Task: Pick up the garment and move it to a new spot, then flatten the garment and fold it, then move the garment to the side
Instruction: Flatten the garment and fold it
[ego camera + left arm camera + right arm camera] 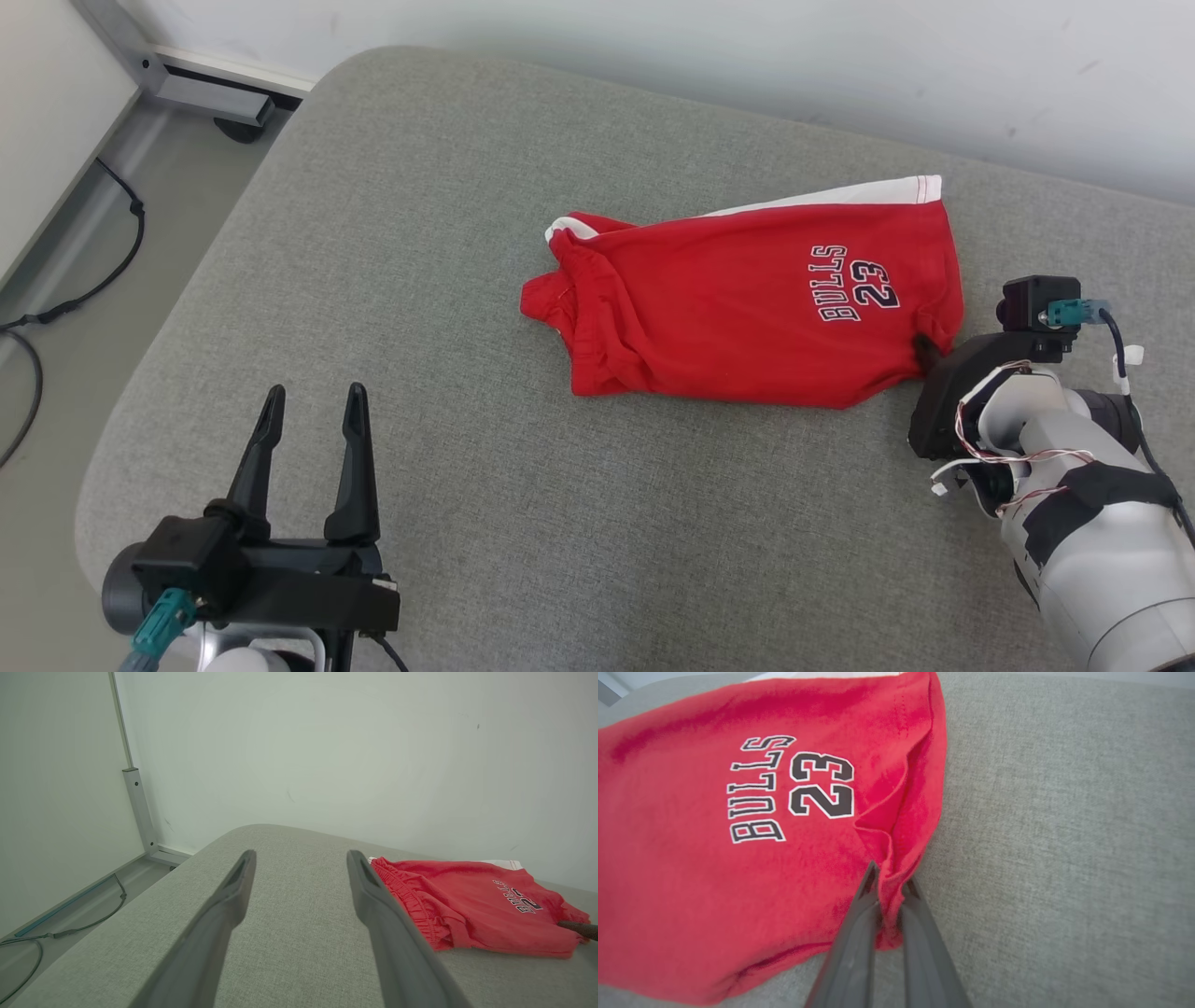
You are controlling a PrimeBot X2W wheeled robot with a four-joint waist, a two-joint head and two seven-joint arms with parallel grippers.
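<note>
The garment (747,299) is a pair of red shorts with white trim and "BULLS 23" printed on it. It lies crumpled on a grey padded table (467,187), right of centre. My right gripper (889,882) is shut on a fold of the garment (738,858) at its near right hem corner; in the head view that gripper (926,350) meets the cloth's lower right edge. My left gripper (313,411) stands open at the lower left, well clear of the cloth. Between its spread fingers (233,896) lies bare table, with the garment (467,900) off to the right.
The table's rounded left edge drops to a grey floor with black cables (84,289) and a metal frame foot (205,98). A pale wall (747,56) runs close behind the table. Bare grey surface stretches left of and in front of the garment.
</note>
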